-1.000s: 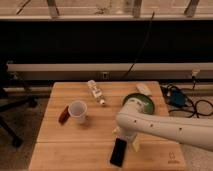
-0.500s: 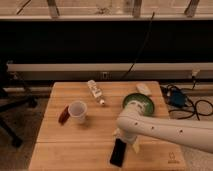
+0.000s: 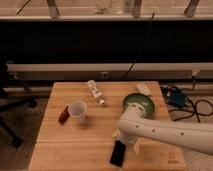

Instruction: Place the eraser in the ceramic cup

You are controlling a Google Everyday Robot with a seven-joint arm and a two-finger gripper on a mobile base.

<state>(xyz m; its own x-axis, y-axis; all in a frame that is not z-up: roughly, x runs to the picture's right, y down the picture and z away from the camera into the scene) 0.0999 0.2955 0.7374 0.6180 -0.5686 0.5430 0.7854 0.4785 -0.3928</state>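
The eraser (image 3: 118, 153), a flat black slab, lies on the wooden table (image 3: 75, 150) near the front edge. My gripper (image 3: 127, 145) sits at the end of the white arm (image 3: 170, 134), directly over the eraser's right upper end. The ceramic cup (image 3: 77, 111), small, white and handleless, stands upright to the left of the gripper, well apart from it.
A reddish-brown stick (image 3: 63, 114) lies just left of the cup. A small bottle (image 3: 95, 92) lies at the table's middle back. A green bowl (image 3: 138, 104) and a whitish block (image 3: 144, 89) are at the right. Cables and a blue box (image 3: 176, 98) lie beyond the right edge.
The arm has shifted slightly lower over the eraser. The eraser and cup have not moved.
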